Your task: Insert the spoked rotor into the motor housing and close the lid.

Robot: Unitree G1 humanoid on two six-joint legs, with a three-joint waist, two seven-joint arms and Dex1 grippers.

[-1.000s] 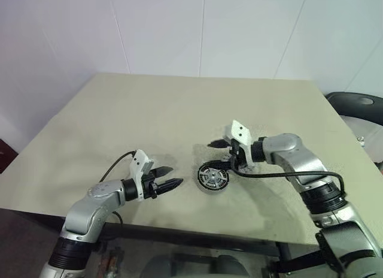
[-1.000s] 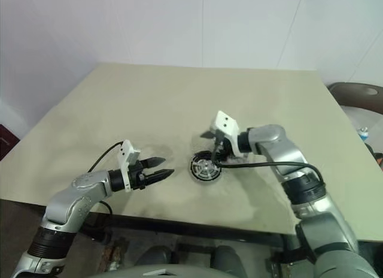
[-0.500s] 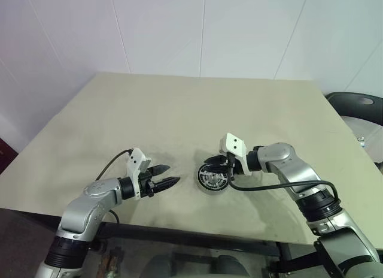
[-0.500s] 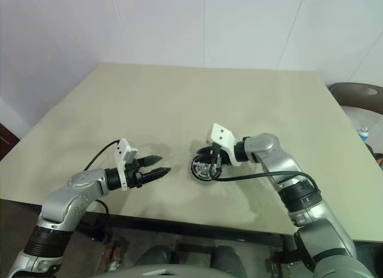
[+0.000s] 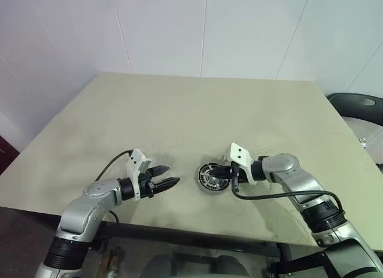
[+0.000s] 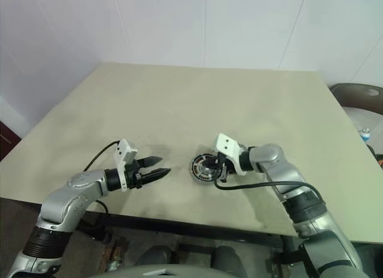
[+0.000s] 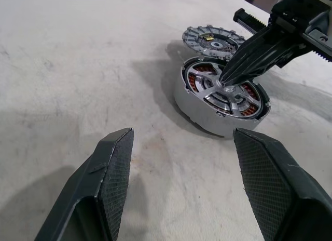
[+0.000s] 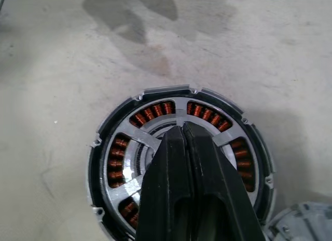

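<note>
I'm working over the broad beige worktop, and everything sits near its front edge, around 6 o'clock from the middle. Nothing there is fixed down, so my first worry is sliding.

My left claw hangs at 9 o'clock from the parts, jaws apart and empty, well clear of them. It braces nothing. My right claw comes in from 3 o'clock with its jaws pressed together, gripping nothing, the joined tips resting on the centre of the assembly.

The shallow round silver-grey metal motor housing with its ring of copper windings stands flat on the worktop. A sideways push from those tips could skate it toward 9 o'clock, with nothing to stop it.

The round black rotor with silvery spokes already lies inside the housing, and I judge it close to seated. An off-centre press could cock it and jam it against the wall.

The flat round silver-grey lid with a notched rim lies just beside the housing, roughly at 2 o'clock, under my right forearm's reach. Pulling the arm back carelessly, or dragging its cable, could knock the lid away. It also lies flat, so a pinch may slip.

Smallest risk: the tips sliding off the hub into a gap between spokes and scraping the windings.
</note>
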